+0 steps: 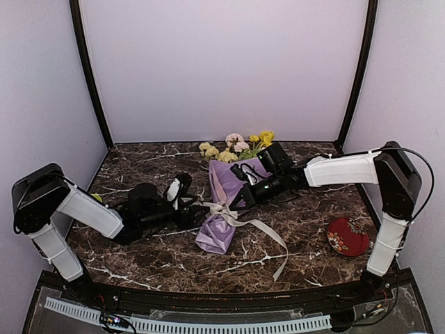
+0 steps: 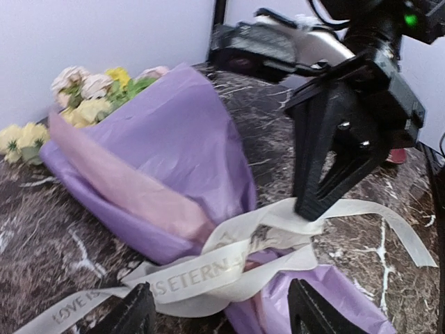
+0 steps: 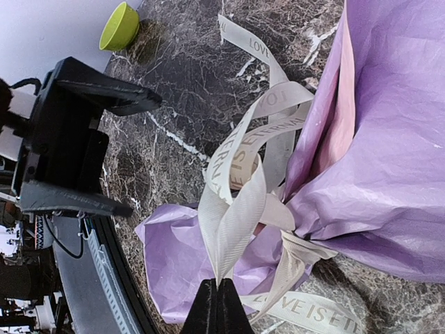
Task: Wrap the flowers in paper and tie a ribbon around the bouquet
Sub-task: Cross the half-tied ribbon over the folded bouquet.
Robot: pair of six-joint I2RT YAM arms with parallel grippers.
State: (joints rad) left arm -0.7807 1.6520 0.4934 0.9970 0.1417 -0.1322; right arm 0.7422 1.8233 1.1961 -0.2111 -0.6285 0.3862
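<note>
The right jaws are pinching shut on a loop of the single cream ribbon (image 3: pixel 231 219), which is circling the waist of the one bouquet (image 1: pixel 217 235). The left jaws are standing wide apart just beside it, gripping nothing. The bouquet is lying in the middle of the bench (image 1: pixel 306 229), its lilac paper (image 1: pixel 224 178) opening on the yellow and pink flowers (image 1: pixel 235 145) toward the back wall, with one red dish (image 1: pixel 348 236) sitting well apart on the right.

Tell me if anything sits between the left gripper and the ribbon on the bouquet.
Nothing visible does. The left gripper, jaws open, faces the ribbon with only bare table between them. The right gripper pinches a ribbon loop from the opposite side, clear of that path.
</note>
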